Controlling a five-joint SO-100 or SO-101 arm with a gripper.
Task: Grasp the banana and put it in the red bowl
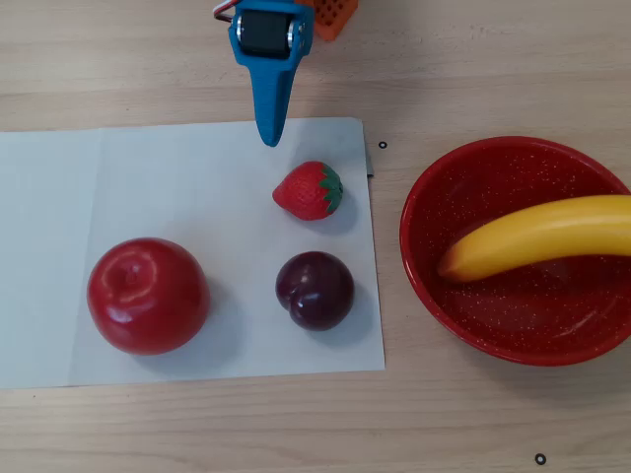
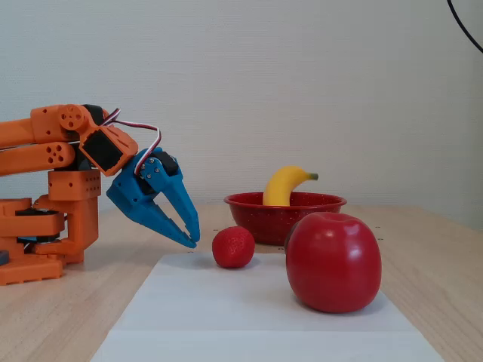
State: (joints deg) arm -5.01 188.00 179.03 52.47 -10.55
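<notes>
The banana [image 1: 542, 236] lies inside the red bowl [image 1: 434, 286] at 3 o'clock in the overhead view, propped on the rim with its stem end over the edge; placement appears complete. The gripper [image 1: 269, 138] sits at 12 o'clock, jaws closed and empty, tips above the white sheet [image 1: 59, 197], just clear of the strawberry [image 1: 309, 190]. The apple [image 1: 148, 295] and plum [image 1: 315, 289] appear undisturbed, being no part of the task
</notes>
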